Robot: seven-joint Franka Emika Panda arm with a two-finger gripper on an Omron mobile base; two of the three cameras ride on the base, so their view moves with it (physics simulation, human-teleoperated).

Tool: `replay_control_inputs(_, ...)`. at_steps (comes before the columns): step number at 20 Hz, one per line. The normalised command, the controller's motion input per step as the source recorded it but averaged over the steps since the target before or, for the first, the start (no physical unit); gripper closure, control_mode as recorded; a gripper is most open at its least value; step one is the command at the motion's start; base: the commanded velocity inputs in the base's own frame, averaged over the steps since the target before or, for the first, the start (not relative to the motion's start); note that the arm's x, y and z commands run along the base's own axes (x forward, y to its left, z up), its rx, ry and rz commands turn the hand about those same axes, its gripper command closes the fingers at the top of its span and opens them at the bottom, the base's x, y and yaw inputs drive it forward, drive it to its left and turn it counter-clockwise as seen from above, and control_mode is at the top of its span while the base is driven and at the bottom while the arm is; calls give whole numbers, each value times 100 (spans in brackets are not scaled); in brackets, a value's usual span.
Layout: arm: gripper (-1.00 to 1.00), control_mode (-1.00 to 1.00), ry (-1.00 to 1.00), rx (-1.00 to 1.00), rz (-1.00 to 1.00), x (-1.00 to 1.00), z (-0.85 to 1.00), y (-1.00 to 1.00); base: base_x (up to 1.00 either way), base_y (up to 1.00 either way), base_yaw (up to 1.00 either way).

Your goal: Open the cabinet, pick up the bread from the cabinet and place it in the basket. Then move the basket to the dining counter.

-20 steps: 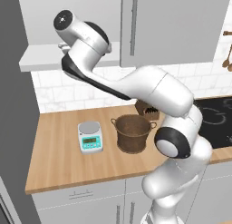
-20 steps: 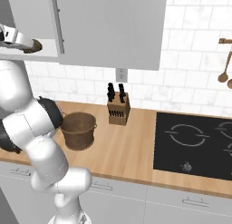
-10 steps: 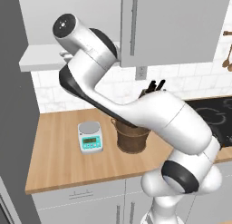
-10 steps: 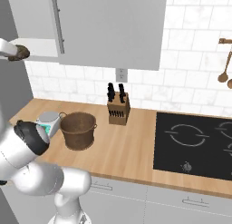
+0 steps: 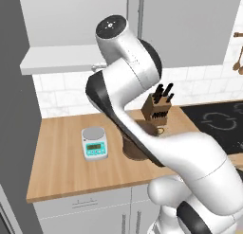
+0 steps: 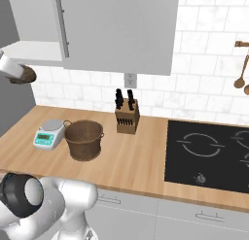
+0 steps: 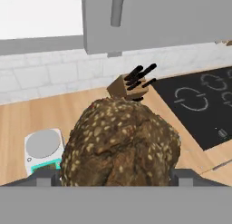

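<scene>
In the hand view, a brown seeded bread (image 7: 120, 141) sits between the fingers (image 7: 45, 177) of my gripper (image 7: 118, 178), which is shut on it. The right base view shows the gripper (image 6: 14, 73) at the far left edge, just below the grey wall cabinet (image 6: 116, 30), with the bread's end (image 6: 26, 75) sticking out. Below and to the right, the round brown woven basket (image 6: 83, 139) stands on the wood counter. My arm hides most of the basket (image 5: 135, 152) in the left base view. The dining counter is out of view.
Left of the basket sits a small kitchen scale (image 6: 48, 133) (image 5: 94, 142). A knife block (image 6: 126, 115) stands behind the basket by the tiled wall, and a black hob (image 6: 209, 154) lies to the right. The cabinet's bar handle (image 6: 62, 25) hangs above.
The arm has swung and the hand has come down a little, away from the cabinet, with the bread in it. The basket and scale have not moved.
</scene>
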Motion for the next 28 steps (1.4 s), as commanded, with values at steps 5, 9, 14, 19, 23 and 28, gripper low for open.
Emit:
replay_control_inputs(5, 100, -100, 19, 20, 0, -57, -37, -78, 0, 0, 0)
replay_control_inputs(9, 100, -100, 13, 15, 1, -11, -46, -64, 0, 0, 0)
replay_control_inputs(14, 100, -100, 4, 16, 3, 0, -61, -71, 0, 0, 0)
replay_control_inputs(19, 100, -100, 4, 6, 2, 10, -53, -36, 0, 0, 0)
replay_control_inputs(23, 100, -100, 7, 0, 3, 52, -30, -1, 0, 0, 0)
replay_control_inputs(28, 100, -100, 18, 0, 5, 46, -19, 0, 0, 0, 0)
